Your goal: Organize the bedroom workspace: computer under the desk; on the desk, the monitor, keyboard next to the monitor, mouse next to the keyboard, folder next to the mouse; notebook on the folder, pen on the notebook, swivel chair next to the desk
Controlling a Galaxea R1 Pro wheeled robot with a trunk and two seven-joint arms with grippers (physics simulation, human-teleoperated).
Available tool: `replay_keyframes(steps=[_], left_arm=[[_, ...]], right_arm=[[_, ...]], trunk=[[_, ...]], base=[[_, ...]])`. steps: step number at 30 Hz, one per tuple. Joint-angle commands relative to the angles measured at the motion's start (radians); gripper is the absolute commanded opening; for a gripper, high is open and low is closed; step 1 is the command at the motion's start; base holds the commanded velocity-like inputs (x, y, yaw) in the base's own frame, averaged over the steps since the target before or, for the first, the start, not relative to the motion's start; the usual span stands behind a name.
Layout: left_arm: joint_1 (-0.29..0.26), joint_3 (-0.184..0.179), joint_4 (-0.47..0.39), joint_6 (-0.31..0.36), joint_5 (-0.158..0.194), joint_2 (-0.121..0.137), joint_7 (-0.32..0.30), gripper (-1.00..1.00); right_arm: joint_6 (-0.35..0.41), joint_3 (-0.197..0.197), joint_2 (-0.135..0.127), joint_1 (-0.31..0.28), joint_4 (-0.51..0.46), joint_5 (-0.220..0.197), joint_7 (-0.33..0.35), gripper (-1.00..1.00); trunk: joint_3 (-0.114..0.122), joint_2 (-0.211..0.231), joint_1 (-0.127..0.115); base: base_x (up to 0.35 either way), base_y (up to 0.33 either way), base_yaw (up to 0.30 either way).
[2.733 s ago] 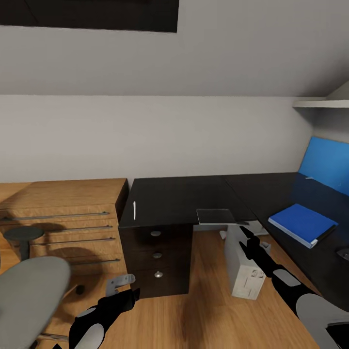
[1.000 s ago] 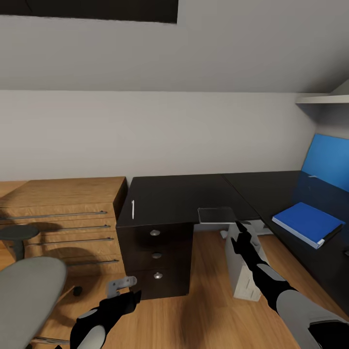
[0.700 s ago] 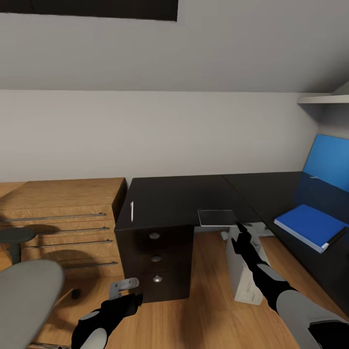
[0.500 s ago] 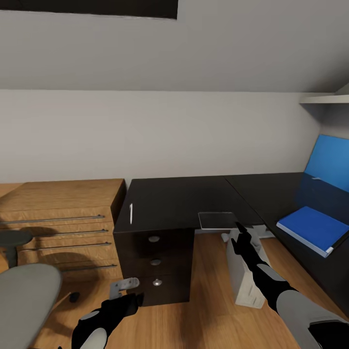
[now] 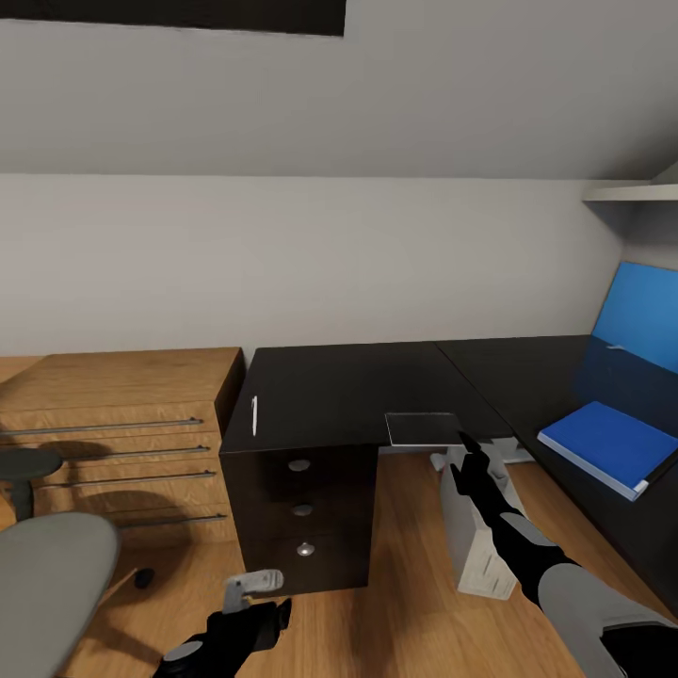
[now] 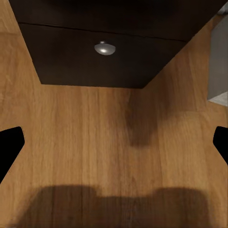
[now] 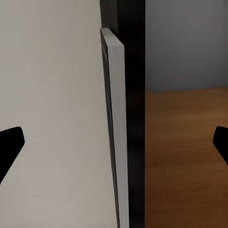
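A glossy black L-shaped table (image 5: 348, 386) stands against a pale grey wall, its dark drawer unit (image 5: 301, 513) showing three round silver knobs. A thin white pen (image 5: 254, 415) lies near the left edge of the tabletop, above the drawers. A thin grey notebook with a sheen (image 5: 421, 427) rests at the front edge of the top, just above the right gripper (image 5: 468, 454). A flat bright blue folder (image 5: 605, 444) lies on the right wing of the table, well apart from the notebook and in front of a blue wall panel (image 5: 640, 320). A light grey-white tower computer (image 5: 476, 541) stands on the wooden floor (image 5: 405, 621) under the table, beside the right arm. The right wrist view looks at the notebook's pale edge (image 7: 52, 118), with both dark fingertips (image 7: 10, 142) set wide apart at the frame edges. The left gripper (image 5: 256, 593) hangs low over the floor before the drawer unit, and its wrist view shows the bottom knob (image 6: 104, 48) with both fingertips (image 6: 9, 147) likewise spread wide. The grey padded seat of a swivel chair (image 5: 47, 584) fills the lower left corner, in front of a light wood drawer chest (image 5: 122, 424).
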Motion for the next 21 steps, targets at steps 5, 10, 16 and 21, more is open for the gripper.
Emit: replay_keyframes(steps=[5, 10, 16, 21], left_arm=[[0.002, -0.006, 0.001, -0.012, 0.008, 0.027, 0.009, 1.0], [0.003, -0.006, 0.003, -0.023, 0.008, 0.033, 0.01, 1.0], [0.003, -0.006, 0.003, -0.026, 0.008, 0.034, 0.009, 1.0], [0.003, -0.006, 0.003, -0.026, 0.009, 0.034, 0.009, 1.0]], right_arm=[[0.004, 0.005, 0.0, -0.001, 0.001, -0.01, 0.004, 1.0], [0.003, 0.005, 0.001, -0.001, 0.003, -0.01, 0.002, 1.0], [0.001, 0.005, -0.001, -0.001, 0.003, -0.01, -0.039, 1.0], [0.001, 0.005, -0.001, -0.001, 0.003, -0.011, -0.049, 1.0]], trunk=[[-0.001, -0.001, 0.0], [-0.001, -0.001, 0.0], [-0.001, -0.001, 0.0], [-0.001, -0.001, 0.0]], base=[[0.018, 0.0, 0.0], [0.191, 0.0, 0.0], [0.051, 0.0, 0.0], [0.135, 0.0, 0.0]])
